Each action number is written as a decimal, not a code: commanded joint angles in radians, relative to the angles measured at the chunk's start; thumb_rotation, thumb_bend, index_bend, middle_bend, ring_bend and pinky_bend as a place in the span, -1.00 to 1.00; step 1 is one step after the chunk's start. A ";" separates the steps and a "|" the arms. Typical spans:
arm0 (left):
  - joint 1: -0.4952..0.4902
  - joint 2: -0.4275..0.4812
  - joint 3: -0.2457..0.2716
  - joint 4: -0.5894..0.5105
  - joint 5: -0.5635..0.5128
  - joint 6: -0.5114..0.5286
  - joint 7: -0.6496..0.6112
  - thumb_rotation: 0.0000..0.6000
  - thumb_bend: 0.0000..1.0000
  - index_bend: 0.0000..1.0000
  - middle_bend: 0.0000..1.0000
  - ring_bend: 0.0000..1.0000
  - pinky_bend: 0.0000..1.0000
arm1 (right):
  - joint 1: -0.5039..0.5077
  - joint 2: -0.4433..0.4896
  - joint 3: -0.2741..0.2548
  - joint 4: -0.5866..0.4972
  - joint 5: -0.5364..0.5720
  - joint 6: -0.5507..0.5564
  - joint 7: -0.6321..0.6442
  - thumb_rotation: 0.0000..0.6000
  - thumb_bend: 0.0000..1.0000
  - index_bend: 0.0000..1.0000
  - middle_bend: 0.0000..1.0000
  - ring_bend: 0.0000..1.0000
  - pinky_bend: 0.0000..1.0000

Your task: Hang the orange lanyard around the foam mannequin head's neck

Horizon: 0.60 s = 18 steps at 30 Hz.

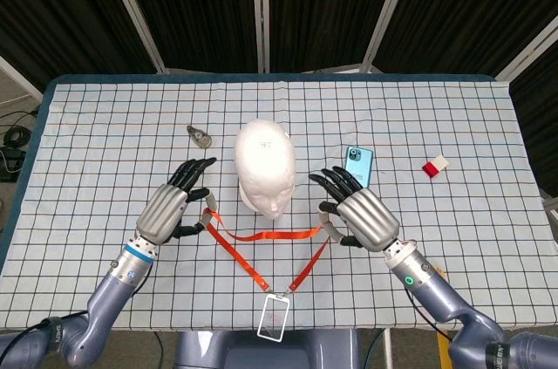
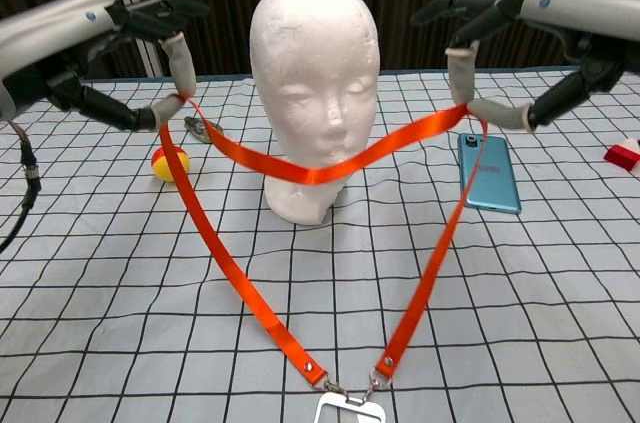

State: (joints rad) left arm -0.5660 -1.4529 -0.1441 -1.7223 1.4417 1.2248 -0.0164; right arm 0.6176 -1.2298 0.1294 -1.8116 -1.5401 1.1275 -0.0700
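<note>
The white foam mannequin head (image 1: 266, 168) (image 2: 318, 93) stands upright at the table's middle, facing me. Each side of the orange lanyard (image 1: 270, 235) (image 2: 310, 171) is pinched between a thumb and a finger. My left hand (image 1: 170, 208) (image 2: 90, 53) holds it left of the head, and my right hand (image 1: 359, 216) (image 2: 540, 18) holds it on the other side. Both hands are raised to about face height. The strap sags between them across the front of the chin. Two lengths run down to the clear badge holder (image 1: 275, 317) (image 2: 345, 411) near the front edge.
A blue phone (image 1: 358, 166) (image 2: 488, 171) lies right of the head. A red and yellow ball (image 2: 167, 163) and a small metal piece (image 1: 200, 135) (image 2: 200, 129) lie to its left. A red and white block (image 1: 435, 166) (image 2: 625, 155) sits far right.
</note>
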 commanded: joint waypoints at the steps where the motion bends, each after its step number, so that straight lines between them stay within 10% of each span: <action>1: -0.013 0.053 -0.062 -0.067 -0.074 -0.015 0.034 1.00 -0.02 0.37 -1.00 -1.00 -1.00 | 0.004 0.047 0.040 -0.052 0.029 0.018 0.004 1.00 -0.12 0.51 -0.83 -1.00 -1.00; 18: -0.094 0.203 -0.266 -0.214 -0.501 -0.183 -0.011 1.00 -0.01 0.37 -1.00 -1.00 -1.00 | 0.083 0.116 0.219 -0.160 0.332 -0.087 0.153 1.00 -0.13 0.58 -0.84 -1.00 -1.00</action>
State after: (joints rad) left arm -0.6442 -1.2676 -0.3839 -1.9236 0.9771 1.0650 -0.0124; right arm 0.6841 -1.1151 0.3267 -1.9735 -1.2362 1.0601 0.0594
